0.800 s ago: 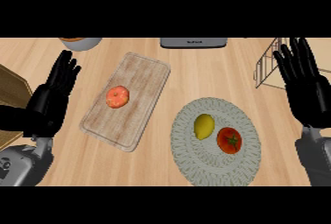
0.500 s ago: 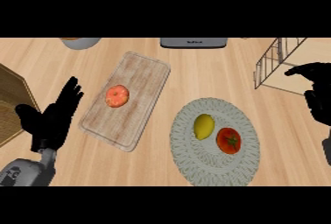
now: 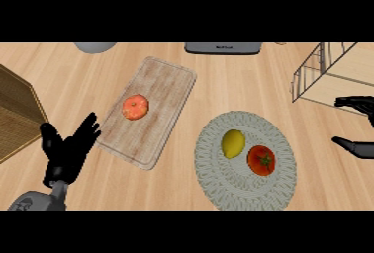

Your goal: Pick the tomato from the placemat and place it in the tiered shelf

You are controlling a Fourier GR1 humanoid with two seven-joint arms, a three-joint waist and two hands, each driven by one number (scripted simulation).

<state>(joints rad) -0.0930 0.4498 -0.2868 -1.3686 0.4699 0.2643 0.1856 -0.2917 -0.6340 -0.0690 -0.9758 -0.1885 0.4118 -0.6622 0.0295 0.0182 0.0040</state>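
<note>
The tomato [image 3: 261,159] sits on the placemat [image 3: 219,188], just right of the lemon [image 3: 232,143]. The right hand [image 3: 359,126], right of the placemat, is open and empty; it should come down over the tomato without touching the lemon.

Single head view, steeply down onto counter [image 3: 219,64]

A kitchen, seen from above.
A pale wooden worktop [image 3: 241,74] is shown, on which a cutting board [image 3: 157,106], a woven placemat [image 3: 245,160] with a tomato [image 3: 261,160] and lemon [image 3: 232,143], and a wire tiered shelf [image 3: 332,69] are laid out.
</note>
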